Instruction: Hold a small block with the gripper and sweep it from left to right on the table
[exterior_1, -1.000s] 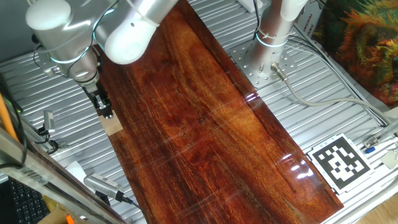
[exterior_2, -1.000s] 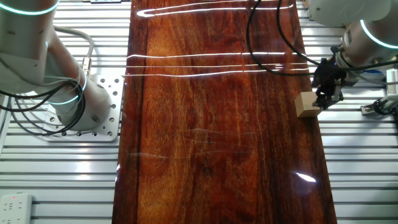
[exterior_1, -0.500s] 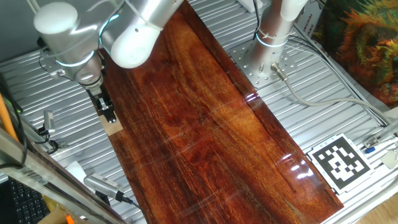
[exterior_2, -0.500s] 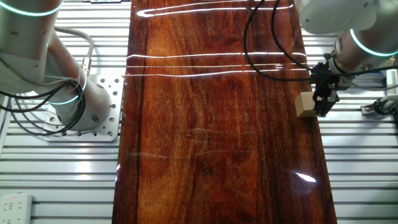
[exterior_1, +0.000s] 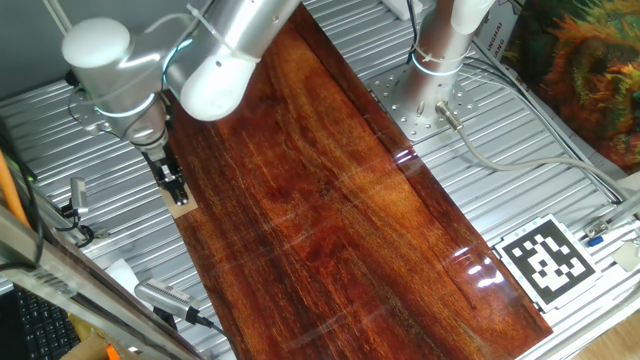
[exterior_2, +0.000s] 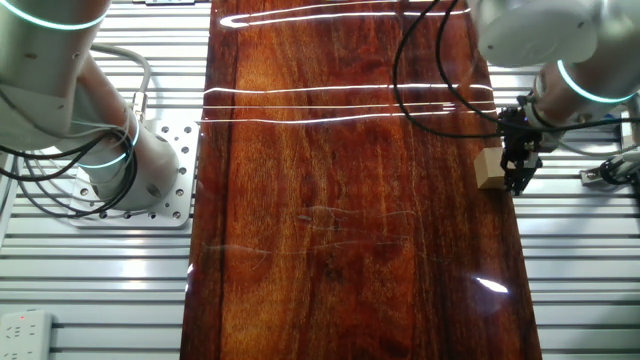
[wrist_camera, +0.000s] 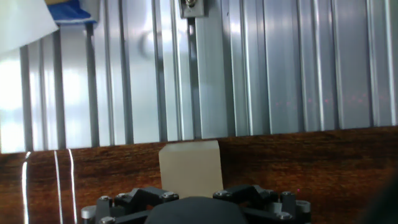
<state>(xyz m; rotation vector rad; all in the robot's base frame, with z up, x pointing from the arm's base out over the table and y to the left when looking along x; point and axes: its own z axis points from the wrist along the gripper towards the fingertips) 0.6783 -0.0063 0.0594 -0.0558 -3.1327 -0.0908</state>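
While the block (wrist_camera: 189, 167) sits just ahead of the gripper (exterior_2: 519, 172), whose finger spacing cannot be told, it should be centred between them before the table (exterior_2: 350, 230) sweep.

table (exterior_2: 340, 200): a long glossy reddish-brown board, flanked left and right by ribbed grey metal (exterior_2: 90, 270)
small block (exterior_2: 488, 168): set at the table's right edge
gripper (exterior_2: 519, 170): pointed down, with the block just ahead, not touching it; finger spacing cannot be judged
second arm's base (exterior_2: 130, 170): seen left of the table
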